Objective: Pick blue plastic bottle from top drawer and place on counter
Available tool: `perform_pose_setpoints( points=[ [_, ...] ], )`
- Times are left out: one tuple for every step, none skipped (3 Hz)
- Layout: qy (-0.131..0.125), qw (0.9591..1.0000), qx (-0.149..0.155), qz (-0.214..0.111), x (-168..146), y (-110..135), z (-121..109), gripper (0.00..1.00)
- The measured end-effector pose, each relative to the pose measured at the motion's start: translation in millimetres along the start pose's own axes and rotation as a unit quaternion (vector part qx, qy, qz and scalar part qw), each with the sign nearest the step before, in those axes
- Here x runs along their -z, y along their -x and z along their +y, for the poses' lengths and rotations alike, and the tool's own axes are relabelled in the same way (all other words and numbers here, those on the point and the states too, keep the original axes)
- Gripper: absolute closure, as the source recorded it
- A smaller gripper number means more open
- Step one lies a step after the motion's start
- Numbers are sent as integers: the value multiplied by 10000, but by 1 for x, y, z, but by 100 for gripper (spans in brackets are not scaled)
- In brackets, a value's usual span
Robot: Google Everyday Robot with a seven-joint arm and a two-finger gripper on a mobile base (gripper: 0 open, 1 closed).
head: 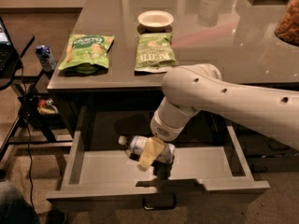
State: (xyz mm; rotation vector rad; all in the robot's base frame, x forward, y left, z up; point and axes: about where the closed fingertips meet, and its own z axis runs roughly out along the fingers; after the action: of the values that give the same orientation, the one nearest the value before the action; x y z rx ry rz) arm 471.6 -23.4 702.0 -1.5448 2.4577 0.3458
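- Camera view looks down on the large glossy grey-brown counter (117,22) and, below its front edge, the wide shallow grey top drawer (105,166), which is pulled fully open.
- I see the small clear pale-bluish plastic bottle with white cap (134,144) lying on its side inside the drawer, mid-width, towards the back. Its cap points left.
- The big white robot arm (224,97) reaches in from the right, bends under the counter edge and drops into the drawer.
- The gripper (150,154) sits right at the bottle's middle. A pale yellowish part of it crosses the front of the bottle body, touching or very nearly so.
- Claw state: I cannot tell whether it is clenched on the bottle or released, as the far side of the bottle is hidden behind the wrist.
- I also cannot tell whether the bottle rests on the drawer floor or is slightly raised.
- The drawer's small metal handle (159,203) shows under the front panel.
- On the counter, near its front edge: a bright green snack bag (86,52) at left and a duller green snack bag (154,52) just beside it, apart.
- A shallow white bowl (155,18) sits behind the second bag.
- A small dark-blue carton (45,57) stands on the black side stand (18,45) to the left, off the counter.
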Motion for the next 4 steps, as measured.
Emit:
perform_pose_setpoints(
  points=[
    [-42,10000,-53,-20,-9,2,-2,0],
    [-99,9999,-105,-58,-18,4,-9,0],
    [-144,9997,-176,-105,-30,5,-15,0],
    [-149,9995,-225,-158,-46,2,-23,0]
  ],
)
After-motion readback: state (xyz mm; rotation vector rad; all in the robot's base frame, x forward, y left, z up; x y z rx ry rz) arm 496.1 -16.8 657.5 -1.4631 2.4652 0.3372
